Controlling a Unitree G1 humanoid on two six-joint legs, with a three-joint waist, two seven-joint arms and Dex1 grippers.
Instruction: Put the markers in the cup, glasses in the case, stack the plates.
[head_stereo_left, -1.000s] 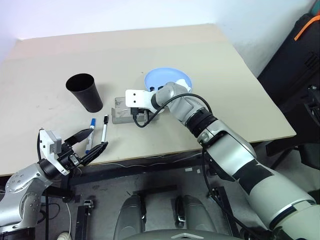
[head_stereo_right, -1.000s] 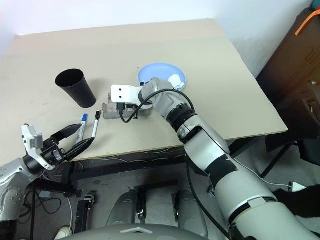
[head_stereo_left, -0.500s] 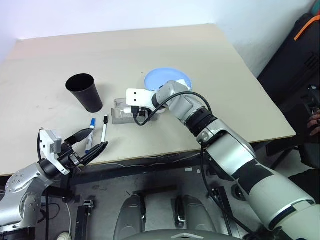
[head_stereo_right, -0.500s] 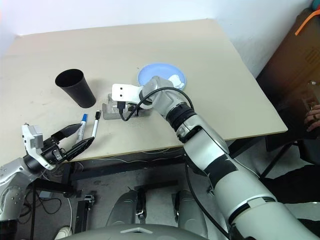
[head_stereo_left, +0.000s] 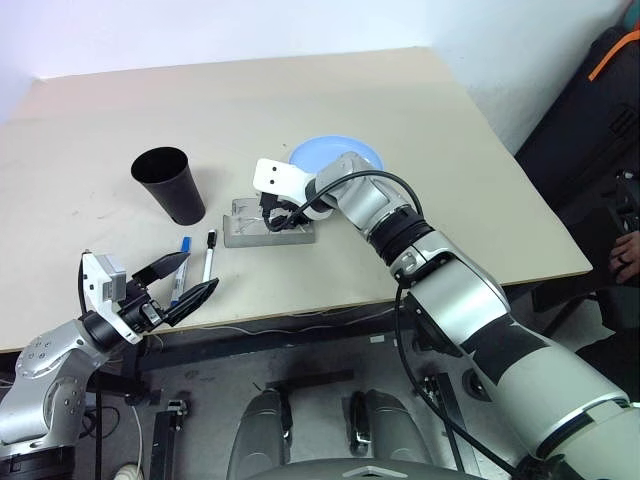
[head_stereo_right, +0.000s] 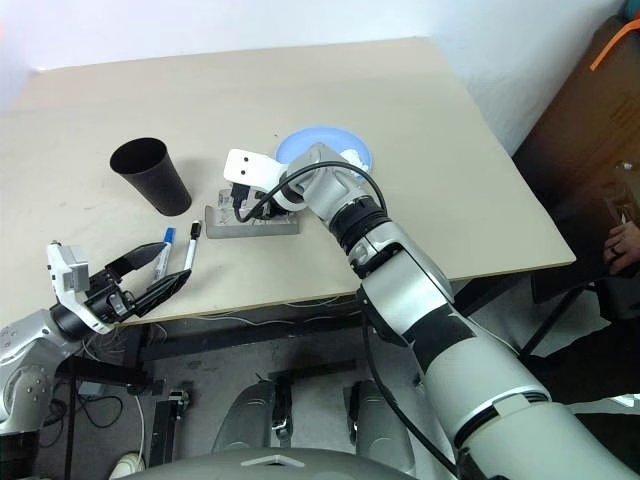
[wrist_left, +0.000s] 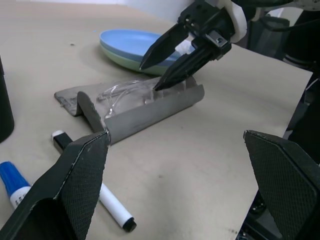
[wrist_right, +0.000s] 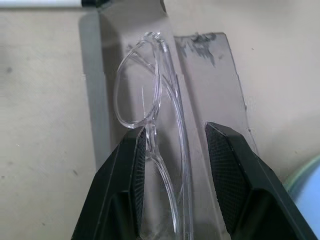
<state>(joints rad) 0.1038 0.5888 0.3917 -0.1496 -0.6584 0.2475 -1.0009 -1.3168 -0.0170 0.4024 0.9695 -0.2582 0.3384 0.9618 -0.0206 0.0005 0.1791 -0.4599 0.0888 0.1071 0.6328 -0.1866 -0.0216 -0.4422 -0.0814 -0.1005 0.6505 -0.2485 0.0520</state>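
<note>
The clear glasses (wrist_left: 116, 94) lie inside the open grey case (head_stereo_left: 268, 238) at the table's middle. My right gripper (wrist_right: 175, 131) is open, tilted down over the case with one finger on each side of the glasses. Just behind it, the blue plate (head_stereo_left: 345, 152) sits on the green plate (wrist_left: 131, 59). The black cup (head_stereo_left: 172, 185) stands upright to the left. In front of the cup lie two markers, blue-capped (wrist_left: 12, 182) and black-capped (head_stereo_left: 209, 258). My left gripper (head_stereo_left: 195, 278) hangs open at the front edge, just short of them, holding nothing.
A small white scrap (head_stereo_right: 352, 156) lies on the blue plate. Bare tabletop (head_stereo_left: 430, 190) spreads to the right and behind the cup. Dark equipment (head_stereo_left: 590, 130) stands off the table's right side, and a person's hand (head_stereo_left: 628, 250) shows at the far right. Cables hang under the front edge.
My right gripper has gone from shut to open over the case and its wrist has rolled. The glasses now rest in the case. The left arm has stayed still.
</note>
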